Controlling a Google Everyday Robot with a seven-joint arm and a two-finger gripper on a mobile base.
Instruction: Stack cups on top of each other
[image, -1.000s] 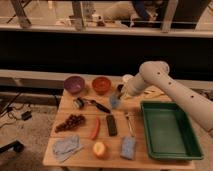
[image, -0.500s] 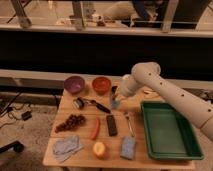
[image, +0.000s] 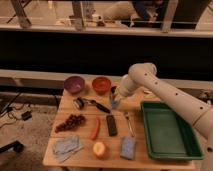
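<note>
The pale blue plastic cup (image: 115, 104) stands on the wooden table (image: 145, 162) just in front of the orange bowl. My gripper (image: 115, 96) hangs from the white arm that reaches in from the right and sits directly over this cup, at or touching its rim. The shiny dark-silver metal cup (image: 78, 103) is further left, in front of the purple bowl, apart from the gripper.
A purple bowl (image: 74, 84) and an orange bowl (image: 101, 84) stand at the back. A black-handled tool (image: 99, 105), grapes (image: 70, 121), a red chili (image: 95, 128), a black bar (image: 111, 125), a peach (image: 99, 149), a blue sponge (image: 128, 147), a blue cloth (image: 66, 146) and a green tray (image: 167, 130) are also there.
The arm has swung left and its elbow has come closer. The gripper stays at the pale blue cup and sits slightly lower over it.
</note>
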